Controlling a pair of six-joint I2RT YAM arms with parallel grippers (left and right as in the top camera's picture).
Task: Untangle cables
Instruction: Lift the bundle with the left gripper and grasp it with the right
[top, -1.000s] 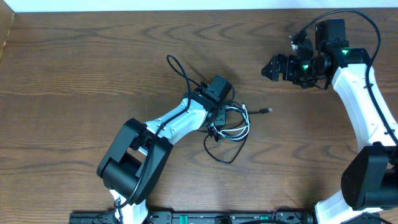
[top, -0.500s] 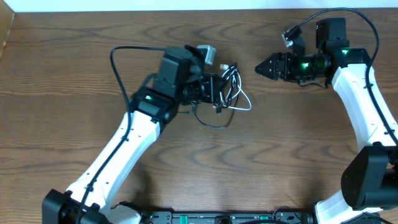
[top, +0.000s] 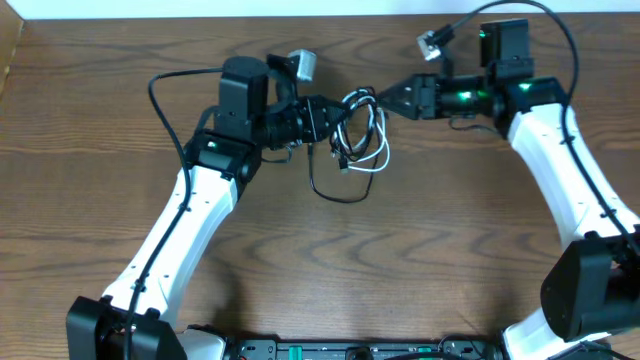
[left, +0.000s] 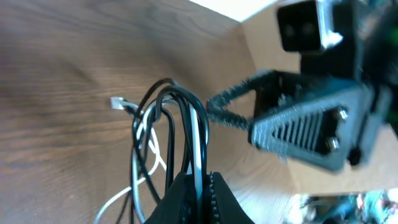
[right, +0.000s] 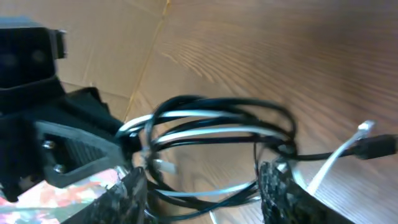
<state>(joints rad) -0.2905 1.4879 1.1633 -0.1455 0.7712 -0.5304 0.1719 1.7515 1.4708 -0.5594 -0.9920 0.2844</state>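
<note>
**Wood-grain table, one knot of cords, two arms meeting over it**

Brown wood-grain table (top: 100, 120) fills the overhead view, and both arms reach in over its far half. The landmark is the tangle of cables (top: 362, 125), a bunch of thin black and white loops.

Just left of the tangle, the left gripper (top: 338, 120) has its fingertips pressed together on several strands. The left wrist view shows the same pinch (left: 202, 186), with black and white cords running straight up out of the closed tips.

Just right of the tangle, the right gripper (top: 388, 100) points at the loops with its jaws spread. In the right wrist view its fingers (right: 130, 193) stand at either side of the frame, with the loops passing between them (right: 205, 186). The picture is blurred, so I cannot tell whether either finger touches a strand.

Below the tangle, a slack loop of the black cable (top: 335, 192) sags toward the table. A loop of the white cable (top: 378, 158) hangs on the tangle's lower right. A small white plug end (left: 117, 102) sticks out at the tangle's edge, clear of both grippers.
</note>
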